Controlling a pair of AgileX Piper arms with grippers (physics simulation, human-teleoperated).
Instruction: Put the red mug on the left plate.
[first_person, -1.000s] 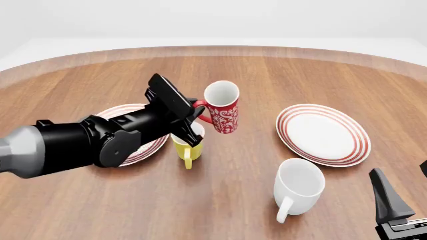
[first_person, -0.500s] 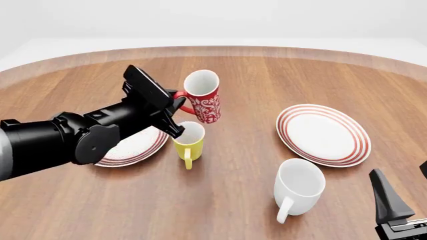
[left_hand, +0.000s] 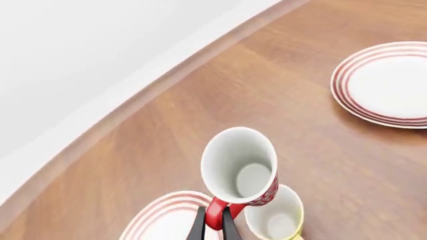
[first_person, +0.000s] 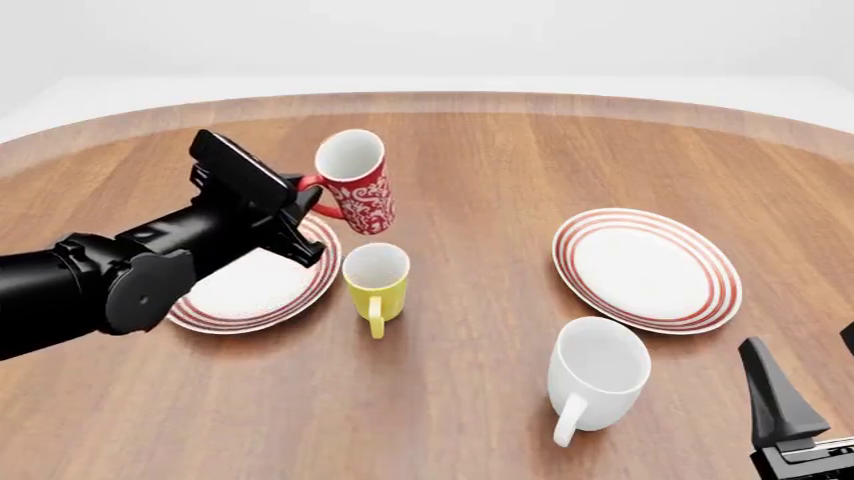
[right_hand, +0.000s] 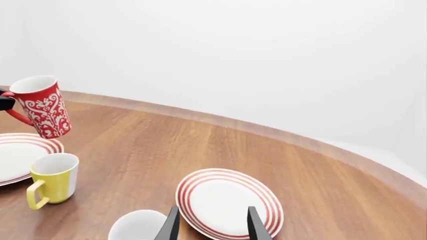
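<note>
The red mug (first_person: 355, 181) with white swirls hangs tilted in the air, above the right rim of the left plate (first_person: 234, 293). My left gripper (first_person: 306, 192) is shut on its red handle (left_hand: 215, 213). The same mug (left_hand: 241, 167) shows its white inside in the left wrist view, and in the right wrist view the mug (right_hand: 41, 106) floats over the plate (right_hand: 20, 152). My right gripper (right_hand: 211, 225) stays low at the table's near right, fingers apart and holding nothing.
A yellow mug (first_person: 375, 283) stands just right of the left plate. A larger white mug (first_person: 597, 373) stands at the near right. The second ringed plate (first_person: 647, 268) lies to the right. The wooden table's curved far edge (first_person: 427, 100) runs behind.
My left gripper has carried the red mug leftward and a little up, from beside the yellow mug to above the left plate's right rim. The right arm has not moved.
</note>
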